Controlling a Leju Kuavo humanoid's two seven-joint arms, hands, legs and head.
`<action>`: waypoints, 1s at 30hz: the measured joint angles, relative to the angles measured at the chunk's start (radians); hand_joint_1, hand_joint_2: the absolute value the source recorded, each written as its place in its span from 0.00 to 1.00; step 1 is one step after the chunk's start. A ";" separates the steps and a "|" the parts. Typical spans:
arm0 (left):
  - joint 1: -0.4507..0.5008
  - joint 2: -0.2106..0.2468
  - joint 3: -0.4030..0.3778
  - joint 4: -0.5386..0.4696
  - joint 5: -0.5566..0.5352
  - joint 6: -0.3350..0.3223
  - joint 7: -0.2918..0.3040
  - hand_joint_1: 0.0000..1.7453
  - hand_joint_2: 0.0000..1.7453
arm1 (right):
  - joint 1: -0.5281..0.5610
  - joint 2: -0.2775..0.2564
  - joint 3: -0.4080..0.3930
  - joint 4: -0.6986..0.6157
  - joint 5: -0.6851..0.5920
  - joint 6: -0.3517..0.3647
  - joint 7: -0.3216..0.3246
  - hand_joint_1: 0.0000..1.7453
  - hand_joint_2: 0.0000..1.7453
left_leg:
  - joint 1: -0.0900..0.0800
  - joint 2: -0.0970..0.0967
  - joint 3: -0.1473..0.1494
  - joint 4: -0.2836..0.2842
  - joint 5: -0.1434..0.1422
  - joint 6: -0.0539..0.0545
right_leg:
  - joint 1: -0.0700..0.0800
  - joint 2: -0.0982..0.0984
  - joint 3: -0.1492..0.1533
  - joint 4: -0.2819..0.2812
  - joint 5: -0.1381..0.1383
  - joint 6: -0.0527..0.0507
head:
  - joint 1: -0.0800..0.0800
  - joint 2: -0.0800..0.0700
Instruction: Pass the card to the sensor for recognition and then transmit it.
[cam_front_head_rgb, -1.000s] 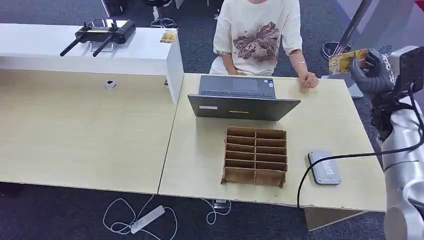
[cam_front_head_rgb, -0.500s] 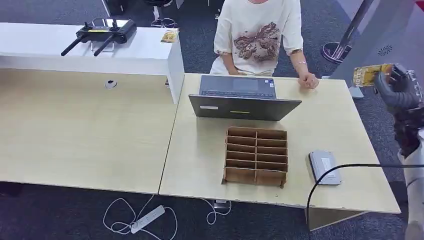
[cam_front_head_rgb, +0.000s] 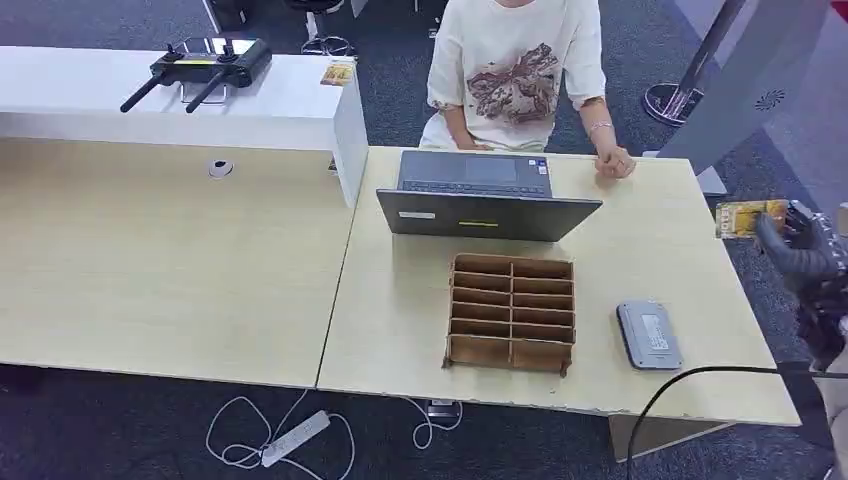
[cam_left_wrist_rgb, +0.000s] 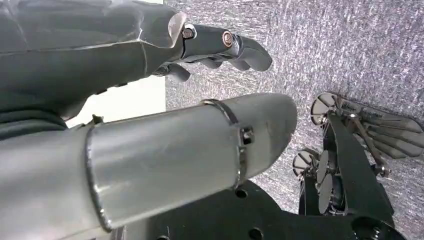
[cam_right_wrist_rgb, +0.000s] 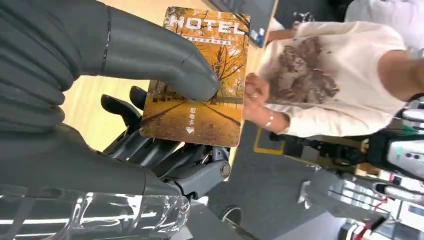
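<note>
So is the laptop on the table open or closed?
Open. The laptop has its lid raised from the keyboard, facing the person seated behind the table. Whether it is switched on, cannot tell.

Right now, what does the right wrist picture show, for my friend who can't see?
The robot's right hand pinches an orange hotel card with autumn trees between thumb and fingers. Behind it, a person in a cream shirt sits at a wooden table.
</note>
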 joint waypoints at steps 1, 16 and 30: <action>0.000 0.000 -0.001 0.000 -0.002 0.001 0.001 0.00 0.00 | 0.011 0.000 0.000 0.000 0.008 -0.007 0.000 1.00 1.00 | 0.000 0.000 0.000 0.000 0.000 0.000 | 0.000 0.000 0.000 0.000 0.000 0.000 | 0.000 0.000; -0.002 -0.001 -0.002 0.000 0.002 0.008 0.006 0.00 0.00 | 0.068 0.028 0.002 0.022 0.080 -0.082 0.023 1.00 1.00 | 0.000 0.000 0.000 0.000 0.000 0.000 | 0.000 0.000 0.000 0.000 0.000 0.000 | 0.000 0.000; -0.002 -0.001 -0.002 0.000 0.002 0.008 0.006 0.00 0.00 | 0.068 0.034 0.003 0.035 0.096 -0.087 0.024 1.00 1.00 | 0.000 0.000 0.000 0.000 0.000 0.000 | 0.000 0.000 0.000 0.000 0.000 0.000 | 0.000 0.000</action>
